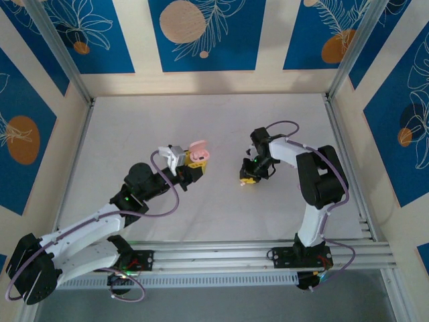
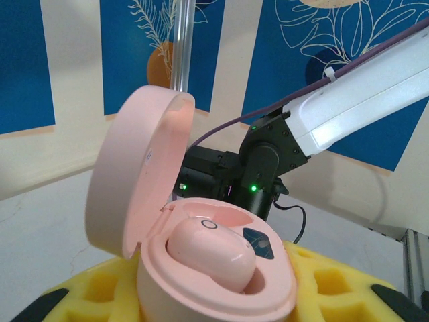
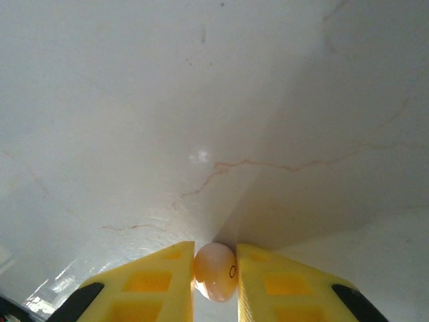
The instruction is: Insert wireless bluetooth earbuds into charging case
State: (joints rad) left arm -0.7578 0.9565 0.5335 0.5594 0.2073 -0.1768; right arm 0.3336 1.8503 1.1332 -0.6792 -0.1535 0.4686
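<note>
Right gripper (image 3: 214,260), nearly closed, pinches a pale earbud (image 3: 215,274) at lower centre; next, I reckon, I carry it to the free socket of the charging case (image 2: 144,174).

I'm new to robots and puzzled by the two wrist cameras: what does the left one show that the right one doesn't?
Left wrist: the open pink case in the left gripper, one pink earbud seated inside.
Right wrist: the right gripper pinching a peach earbud, white table beyond.
Both: yellow fingers and an earbud.
</note>
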